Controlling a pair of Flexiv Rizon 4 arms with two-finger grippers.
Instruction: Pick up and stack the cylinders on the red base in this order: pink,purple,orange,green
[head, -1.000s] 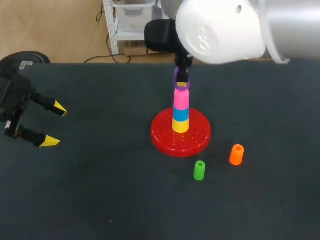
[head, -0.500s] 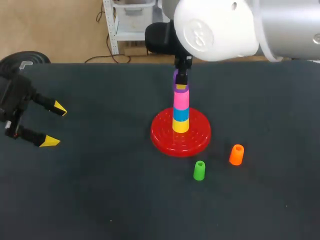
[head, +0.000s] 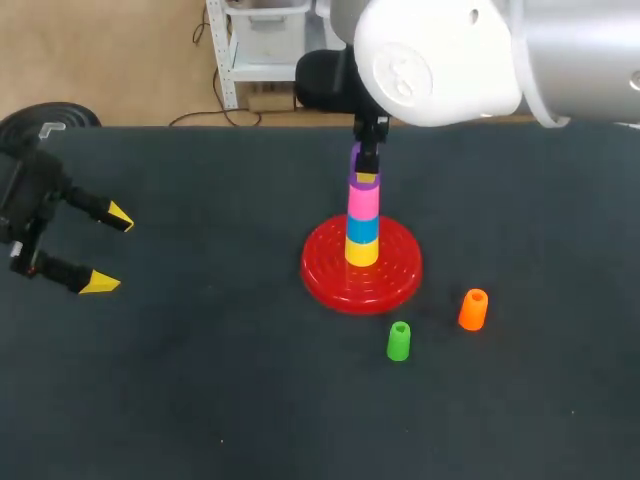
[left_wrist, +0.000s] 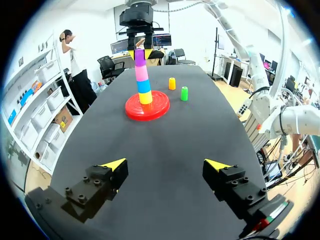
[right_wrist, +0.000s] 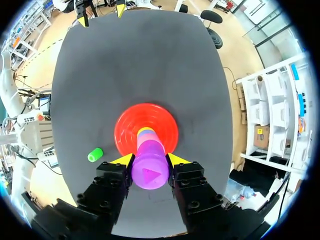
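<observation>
Purple cylinder (right_wrist: 149, 172), clamped in my right gripper (right_wrist: 149, 161), over the pink cylinder (head: 362, 203): released off-centre, it could tilt and fall. My left gripper (left_wrist: 165, 167) is spread wide.

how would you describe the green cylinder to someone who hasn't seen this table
Find the red base mid-table, carrying a coloured stack. Two loose cylinders stand just in front of it. The green cylinder is the only green piece, left of the orange cylinder in the head view.
</observation>
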